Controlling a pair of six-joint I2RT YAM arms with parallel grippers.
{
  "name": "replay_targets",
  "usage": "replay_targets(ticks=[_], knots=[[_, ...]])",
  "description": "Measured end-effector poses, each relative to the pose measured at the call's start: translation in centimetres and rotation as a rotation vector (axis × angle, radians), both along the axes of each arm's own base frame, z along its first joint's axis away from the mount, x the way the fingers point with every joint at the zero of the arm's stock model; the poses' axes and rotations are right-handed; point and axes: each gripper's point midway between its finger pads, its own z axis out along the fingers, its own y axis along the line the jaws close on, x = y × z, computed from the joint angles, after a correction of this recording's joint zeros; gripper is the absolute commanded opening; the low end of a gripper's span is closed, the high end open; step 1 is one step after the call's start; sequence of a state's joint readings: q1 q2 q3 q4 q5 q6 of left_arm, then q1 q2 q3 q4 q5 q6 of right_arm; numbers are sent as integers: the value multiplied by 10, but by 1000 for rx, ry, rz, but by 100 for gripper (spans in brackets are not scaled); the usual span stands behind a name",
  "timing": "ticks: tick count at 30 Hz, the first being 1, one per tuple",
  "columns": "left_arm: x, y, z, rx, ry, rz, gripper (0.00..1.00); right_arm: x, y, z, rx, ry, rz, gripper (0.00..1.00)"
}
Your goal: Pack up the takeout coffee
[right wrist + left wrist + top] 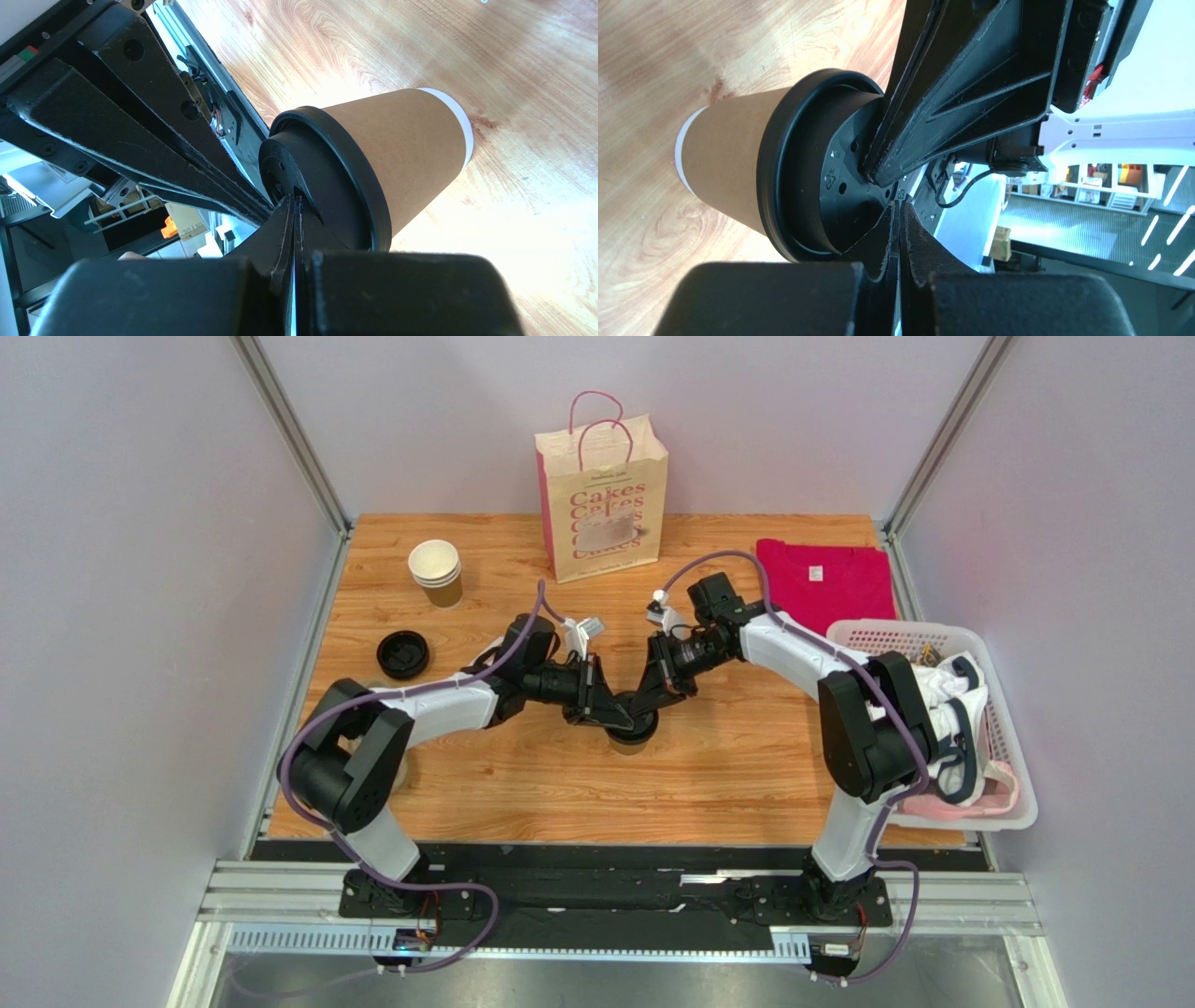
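Wood-grain surface point(730, 770) carries our takeout coffee point(727, 168) well in front of the cream paper bag point(601, 504) — a tapered kraft cup, long axis upright, glossy black lid point(801, 175) topmost. We see left hand point(899, 204) and right hand point(292, 203) each pressed together, tips touching that lid.

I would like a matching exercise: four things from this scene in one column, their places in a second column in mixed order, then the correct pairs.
Things:
1 paper bag
2 loose black lid
3 pink cloth
4 lidded cup

Places:
A far right corner
B middle of the table
C far edge, centre
D left side

Pairs: 1-C; 2-D; 3-A; 4-B
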State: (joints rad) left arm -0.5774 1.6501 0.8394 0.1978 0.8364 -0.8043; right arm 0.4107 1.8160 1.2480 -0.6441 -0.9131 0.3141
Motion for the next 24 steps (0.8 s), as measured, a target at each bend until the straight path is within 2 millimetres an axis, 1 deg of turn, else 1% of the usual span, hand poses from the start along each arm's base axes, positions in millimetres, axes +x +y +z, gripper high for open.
replay_targets(ticks=[7, 17, 24], knots=[[7, 2, -5, 8, -3, -18, 0, 0, 0, -3, 14, 14, 7, 0], [9, 3, -8, -8, 18, -58, 0, 0, 0, -3, 66, 31, 30, 0], [10, 2, 0, -46, -19, -74, 0, 1, 3, 1, 69, 2, 59, 8]])
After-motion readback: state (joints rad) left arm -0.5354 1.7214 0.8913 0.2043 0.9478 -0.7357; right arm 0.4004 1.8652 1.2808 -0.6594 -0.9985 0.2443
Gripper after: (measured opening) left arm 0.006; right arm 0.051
